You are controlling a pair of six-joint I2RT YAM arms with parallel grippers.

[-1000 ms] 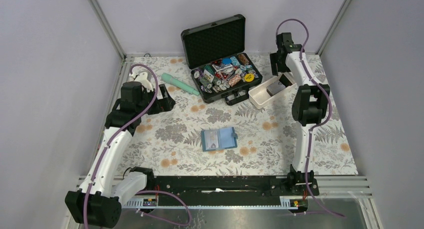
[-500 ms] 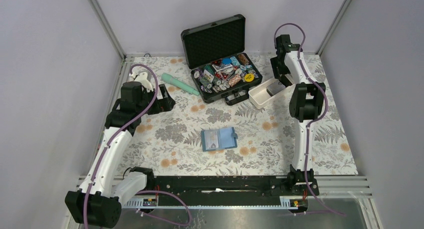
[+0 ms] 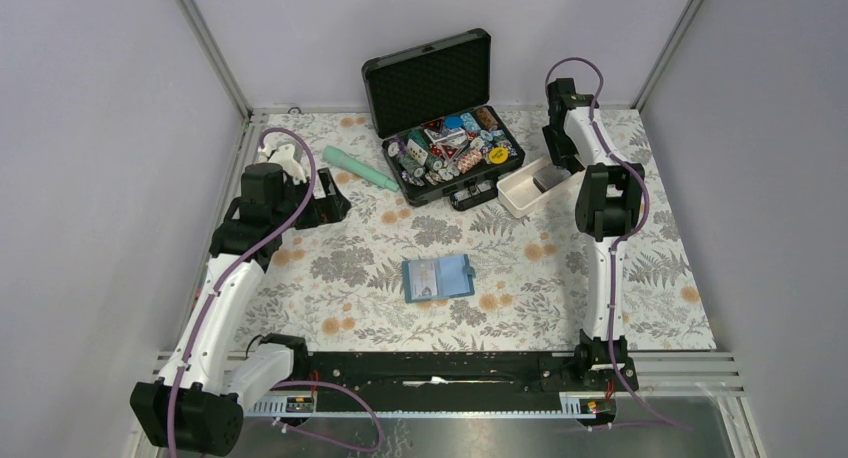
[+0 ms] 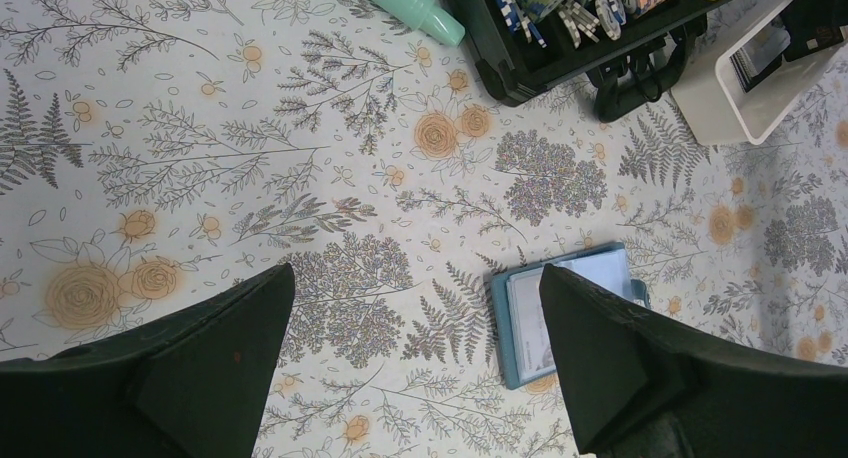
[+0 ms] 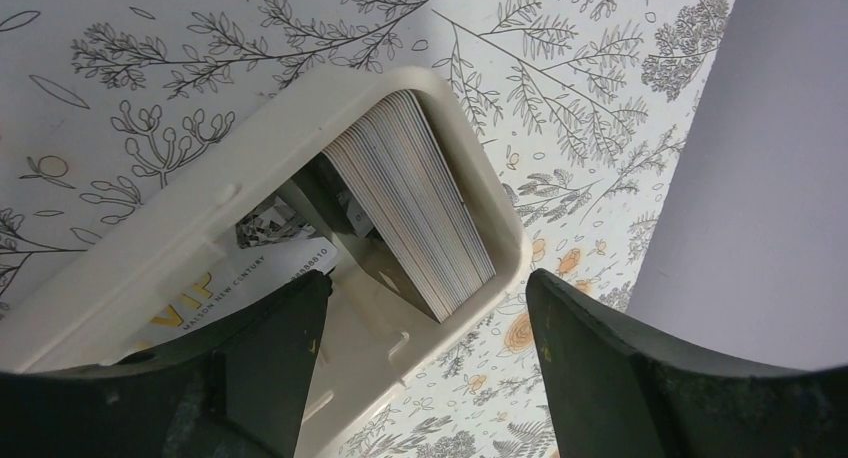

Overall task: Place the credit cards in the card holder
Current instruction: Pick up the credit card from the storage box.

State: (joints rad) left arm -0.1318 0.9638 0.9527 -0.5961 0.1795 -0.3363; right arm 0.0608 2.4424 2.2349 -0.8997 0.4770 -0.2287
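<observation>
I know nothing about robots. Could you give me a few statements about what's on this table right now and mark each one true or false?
1. The card holder lies open on the table. True.
2. The right gripper is open over the white tray, which holds a stack of cards. True.
3. The left gripper grips a card. False: it is open and empty.
4. The black case is shut. False: its lid stands open, with poker chips inside.

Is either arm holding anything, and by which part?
Nothing. The left gripper and right gripper are open; the right hangs over the cards in the tray.
</observation>
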